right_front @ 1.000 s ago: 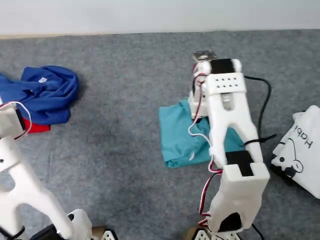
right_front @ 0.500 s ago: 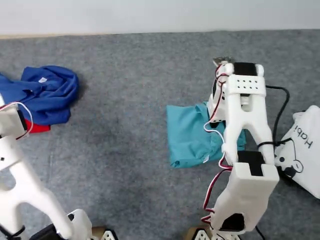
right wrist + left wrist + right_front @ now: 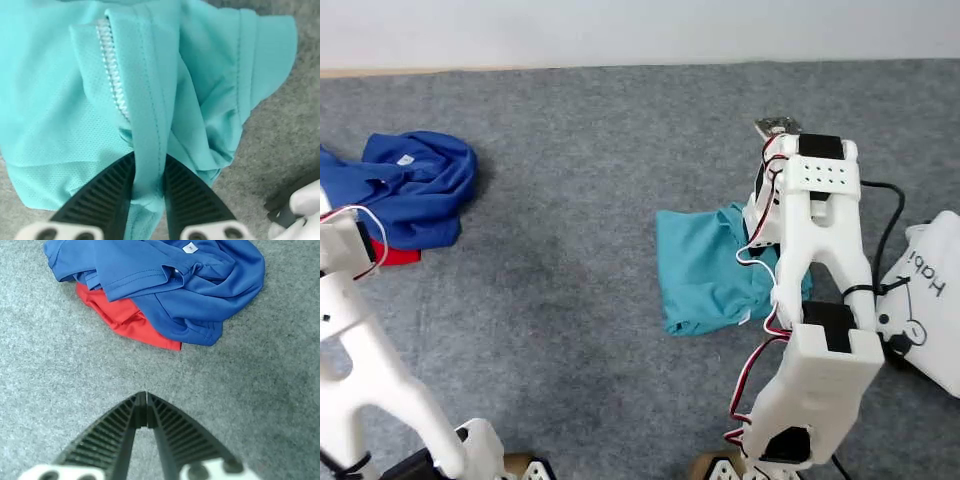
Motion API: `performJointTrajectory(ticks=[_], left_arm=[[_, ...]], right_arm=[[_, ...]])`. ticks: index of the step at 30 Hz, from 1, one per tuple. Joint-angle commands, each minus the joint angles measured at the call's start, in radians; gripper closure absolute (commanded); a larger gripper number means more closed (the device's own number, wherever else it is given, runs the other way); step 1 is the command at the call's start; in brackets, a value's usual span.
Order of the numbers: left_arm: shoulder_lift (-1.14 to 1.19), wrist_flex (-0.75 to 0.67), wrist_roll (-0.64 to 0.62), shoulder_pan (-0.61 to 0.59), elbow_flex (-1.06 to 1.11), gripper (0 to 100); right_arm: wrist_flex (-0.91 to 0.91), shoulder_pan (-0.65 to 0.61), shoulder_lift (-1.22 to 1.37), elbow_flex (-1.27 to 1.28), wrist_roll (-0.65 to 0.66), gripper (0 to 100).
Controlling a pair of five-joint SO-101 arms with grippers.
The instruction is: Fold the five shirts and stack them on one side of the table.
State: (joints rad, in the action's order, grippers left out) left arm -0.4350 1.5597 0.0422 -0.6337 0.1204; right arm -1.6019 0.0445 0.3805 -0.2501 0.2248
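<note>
On the grey desk, the part-folded teal shirt has slid toward the white shirt over the past second, dragged by the right arm, and now lies near it, likely bound for a stack there. The crumpled blue shirt and red shirt lie well apart from the white shirt. The right tool is clenched on a teal fold. The left tool is pinched together, empty.
</note>
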Motion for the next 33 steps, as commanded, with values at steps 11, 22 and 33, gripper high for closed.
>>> performJointTrajectory(ticks=[11,22,33], left_arm=[[-0.034,-0.012,-0.006,0.003,-0.008,99],[-0.034,-0.011,-0.006,0.003,-0.005,99],[-0.034,0.1,-0.005,0.015,-0.067,99]], right_arm=[[-0.01,0.134,-0.077,-0.026,0.034,81.4],[-0.151,0.113,-0.223,-0.064,0.032,86.1],[-0.194,0.105,-0.277,-0.063,0.029,99.0]])
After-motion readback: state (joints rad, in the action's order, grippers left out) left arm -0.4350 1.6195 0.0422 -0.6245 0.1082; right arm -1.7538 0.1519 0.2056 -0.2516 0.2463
